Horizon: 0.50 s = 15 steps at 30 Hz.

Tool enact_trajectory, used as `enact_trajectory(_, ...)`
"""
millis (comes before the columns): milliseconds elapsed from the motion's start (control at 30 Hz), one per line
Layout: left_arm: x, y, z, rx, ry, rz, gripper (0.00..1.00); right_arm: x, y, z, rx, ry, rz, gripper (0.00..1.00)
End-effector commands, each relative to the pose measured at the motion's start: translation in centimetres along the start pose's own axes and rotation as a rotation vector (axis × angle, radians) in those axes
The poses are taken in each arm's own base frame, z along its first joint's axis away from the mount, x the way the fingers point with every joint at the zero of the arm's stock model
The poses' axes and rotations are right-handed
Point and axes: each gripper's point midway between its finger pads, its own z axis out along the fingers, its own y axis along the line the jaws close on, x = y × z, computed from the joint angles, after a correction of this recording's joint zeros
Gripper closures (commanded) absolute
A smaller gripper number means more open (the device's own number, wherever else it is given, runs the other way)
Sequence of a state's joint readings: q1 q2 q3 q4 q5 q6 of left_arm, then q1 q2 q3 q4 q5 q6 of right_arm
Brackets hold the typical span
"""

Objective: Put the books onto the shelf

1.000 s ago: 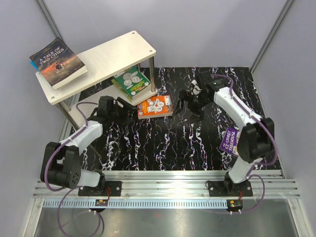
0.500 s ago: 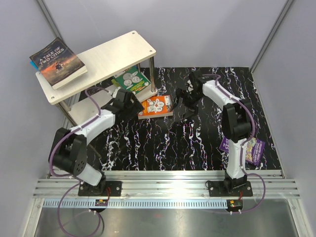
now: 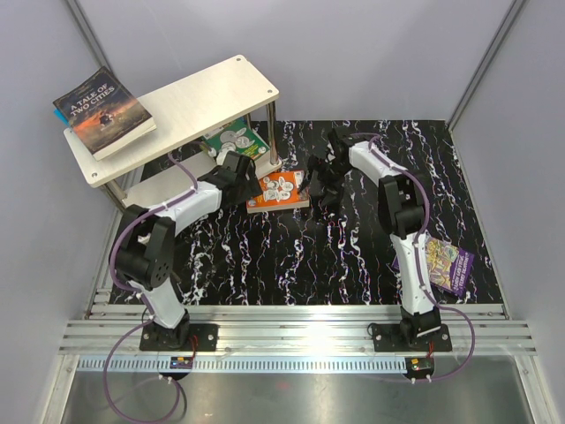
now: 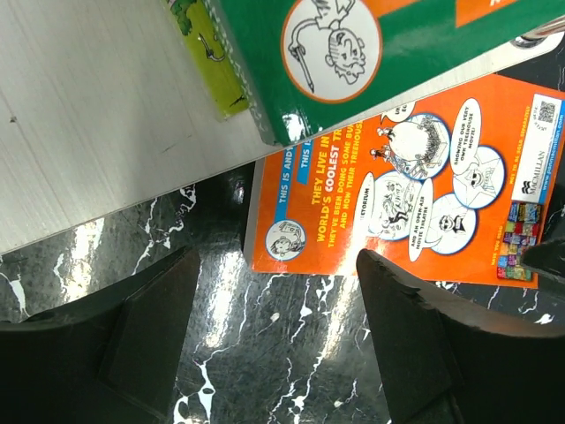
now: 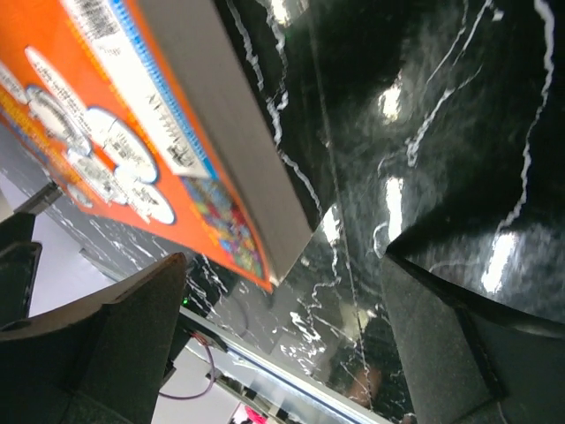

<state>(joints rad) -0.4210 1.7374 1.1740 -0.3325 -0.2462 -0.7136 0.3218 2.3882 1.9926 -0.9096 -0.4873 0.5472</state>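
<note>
The black marbled table (image 3: 371, 256) carries the shelf (image 3: 203, 97) at its far left corner, both pale boards running slantwise toward the far edge. The left arm (image 3: 172, 212) reaches from the near edge to the shelf's right end. The right arm (image 3: 397, 190) bends back over the middle of the table.

The dark book (image 3: 103, 112) lies flat on the top board's left end, overhanging its edge. The green book (image 3: 237, 141) lies on the lower board at its right end, jutting past the board's edge, with a yellow-green cover (image 4: 212, 62) under it. The orange book (image 3: 278, 190) lies flat on the table just beside the shelf's right end, back cover up. The purple book (image 3: 448, 265) lies flat near the table's right edge, well apart from the shelf.

The left gripper (image 4: 282, 336) hangs spread just above the table at the orange book's left edge, with only bare table between its fingers (image 4: 150, 327). The right gripper (image 5: 282, 344) stands spread wide at the book's right side, a corner of the book pointing into the gap. Neither gripper pinches anything.
</note>
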Motion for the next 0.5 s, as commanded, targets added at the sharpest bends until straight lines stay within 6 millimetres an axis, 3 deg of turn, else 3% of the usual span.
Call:
enact_trajectory(0, -1.7, -0.5, -0.6, 0.011, -0.061, 0.029, 0.23, -1.8, 0.3, 0.4, -0.020, -0.045, 0.007, 0.03)
enact_trajectory(267, 1.2, 0.0, 0.0, 0.007, -0.018, 0.052, 0.23, -2.0, 1.1, 1.8, -0.097, -0.052, 0.030, 0.20)
enact_trajectory(400, 2.3, -0.6, 1.2, -0.006, -0.007, 0.078, 0.23, -2.0, 1.1, 2.0, -0.093, -0.046, 0.015, 0.40)
enact_trajectory(467, 2.8, -0.9, 2.0, -0.008, 0.005, 0.081, 0.23, -2.0, 0.9, 2.0, -0.085, -0.041, 0.014, 0.44)
